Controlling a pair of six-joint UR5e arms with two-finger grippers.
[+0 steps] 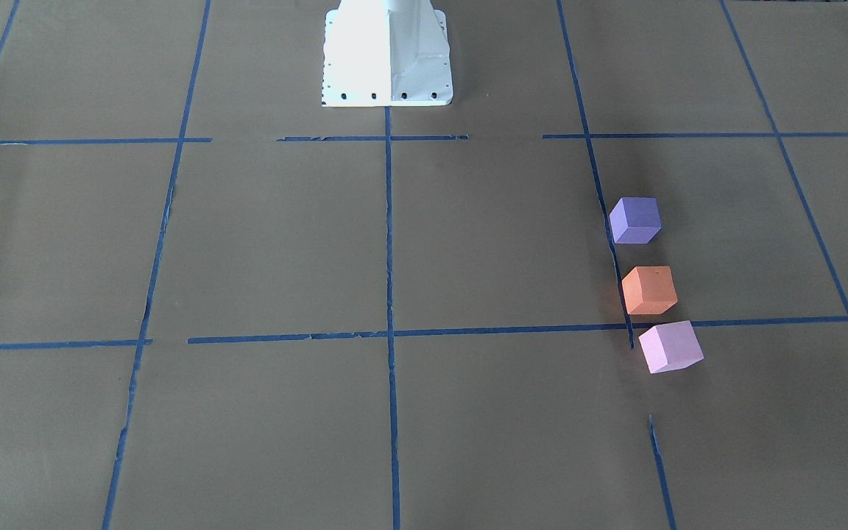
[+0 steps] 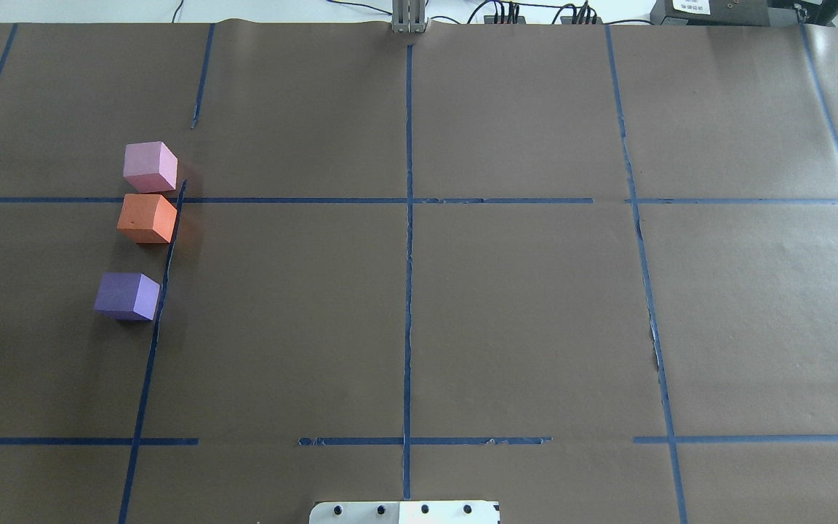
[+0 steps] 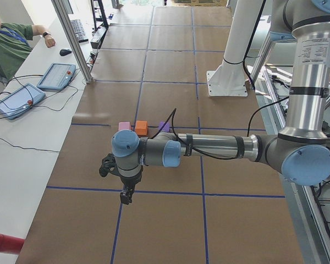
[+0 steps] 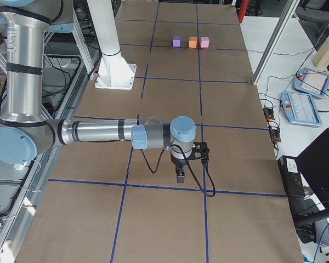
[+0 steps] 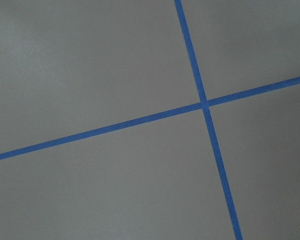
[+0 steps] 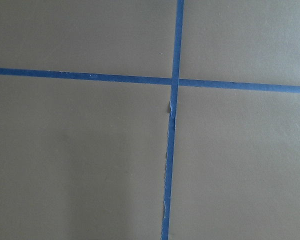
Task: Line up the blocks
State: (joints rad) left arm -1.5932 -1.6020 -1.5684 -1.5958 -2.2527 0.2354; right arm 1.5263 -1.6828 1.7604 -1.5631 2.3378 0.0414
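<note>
Three foam blocks sit in a row on the brown table, on my left side. In the overhead view the pale pink block (image 2: 150,167) is farthest, the orange block (image 2: 147,218) is close behind it, and the violet-purple block (image 2: 126,295) is nearest, with a wider gap. They also show in the front view: purple (image 1: 635,220), orange (image 1: 649,290), pink (image 1: 670,347). My left gripper (image 3: 125,195) shows only in the left side view, well away from the blocks. My right gripper (image 4: 180,175) shows only in the right side view. I cannot tell whether either is open or shut.
Blue tape lines (image 2: 408,291) grid the table. The white robot pedestal (image 1: 387,59) stands at the table's middle edge. An operator (image 3: 11,41) and teach pendants (image 3: 19,99) are at the side bench. Both wrist views show only tape crossings.
</note>
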